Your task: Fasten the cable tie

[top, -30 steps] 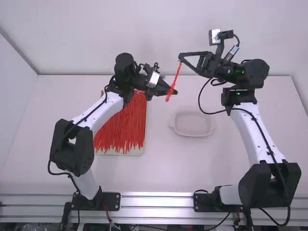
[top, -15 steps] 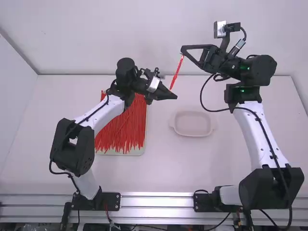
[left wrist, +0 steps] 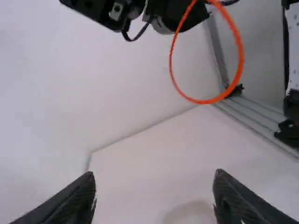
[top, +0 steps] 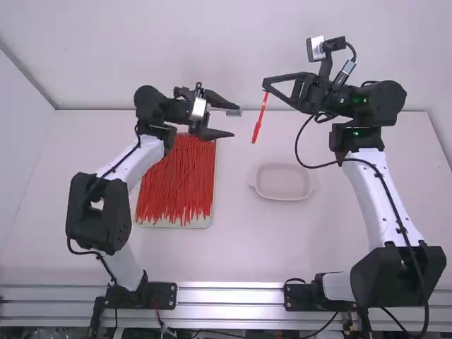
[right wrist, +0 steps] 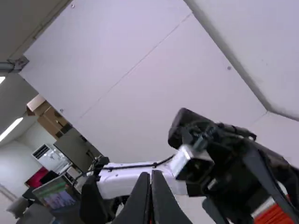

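From above, the right gripper (top: 266,87) pinches a red cable tie (top: 259,119) that hangs beyond the bowl (top: 282,195). The left gripper (top: 232,121) is spread wide, left of the bowl.
Left wrist view: the cable tie (left wrist: 205,60) curls into a loop.
Right wrist view: the right gripper's fingers (right wrist: 142,196) are pressed together.

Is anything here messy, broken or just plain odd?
Nothing looks spilled or broken. One red cable tie dangles in mid-air from the right gripper, bent into a loop; the other ties lie fanned on their tray.
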You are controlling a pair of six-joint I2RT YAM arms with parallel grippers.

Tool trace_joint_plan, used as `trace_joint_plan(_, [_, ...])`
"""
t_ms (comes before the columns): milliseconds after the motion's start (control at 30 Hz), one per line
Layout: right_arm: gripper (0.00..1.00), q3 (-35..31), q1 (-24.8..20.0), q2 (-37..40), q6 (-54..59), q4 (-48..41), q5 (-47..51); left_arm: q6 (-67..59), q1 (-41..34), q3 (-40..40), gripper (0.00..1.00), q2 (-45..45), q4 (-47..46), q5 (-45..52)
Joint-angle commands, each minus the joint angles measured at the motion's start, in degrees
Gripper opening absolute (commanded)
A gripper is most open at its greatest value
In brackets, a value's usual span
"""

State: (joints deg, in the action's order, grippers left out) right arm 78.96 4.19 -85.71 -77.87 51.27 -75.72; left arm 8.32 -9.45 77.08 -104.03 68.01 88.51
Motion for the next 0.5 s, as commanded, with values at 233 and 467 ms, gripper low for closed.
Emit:
trace_joint_plan(233, [0.0, -2.01, 3.3, 0.42, 0.33, 1.07, 0.61, 29.64, -1.07, -0.11, 0.94, 0.04, 24.33, -3.87])
trace_joint_plan(467, [0.0, -2.56, 4.09, 0.42, 1.92, -0.7, 0.42, 31.61, -1.38, -0.11, 0.88, 0.04, 23.98, -3.89])
